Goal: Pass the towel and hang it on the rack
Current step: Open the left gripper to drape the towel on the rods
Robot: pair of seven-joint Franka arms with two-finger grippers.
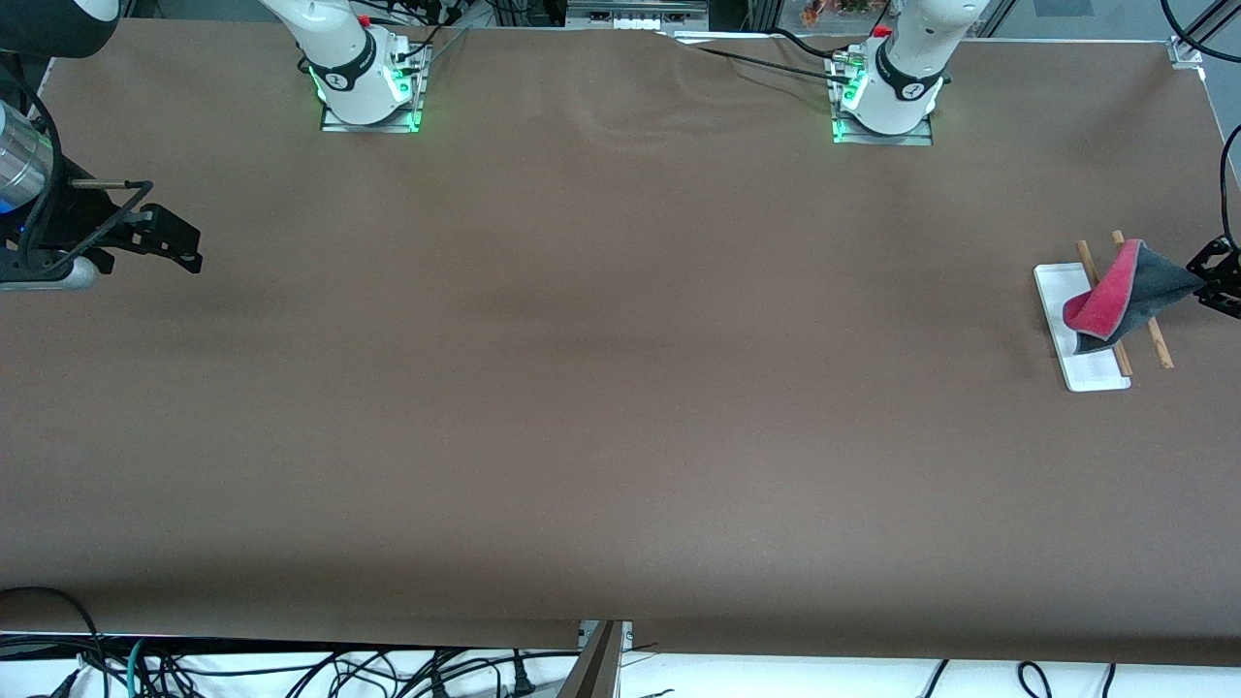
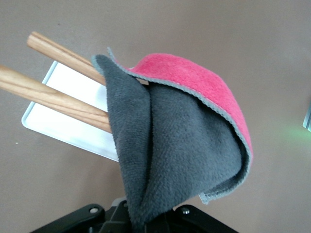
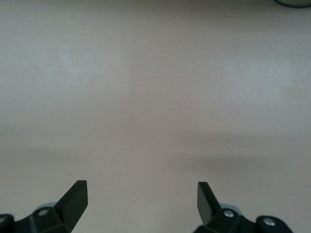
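Note:
The towel (image 1: 1125,291), pink-red on one face and dark grey on the other, is draped over the rack's two brown wooden rods (image 1: 1115,349). The rack's white base (image 1: 1052,291) lies at the left arm's end of the table. My left gripper (image 1: 1207,281) is shut on a dark grey corner of the towel beside the rack. In the left wrist view the towel (image 2: 180,141) folds over both rods (image 2: 53,94) above the white base (image 2: 63,126), and the gripper (image 2: 141,221) pinches its grey corner. My right gripper (image 1: 184,247) is open and empty at the right arm's end of the table, seen also in the right wrist view (image 3: 142,196).
The brown table cover (image 1: 601,368) spans the whole view. Both arm bases (image 1: 368,87) stand along the edge farthest from the front camera. Cables (image 1: 291,669) hang below the nearest table edge.

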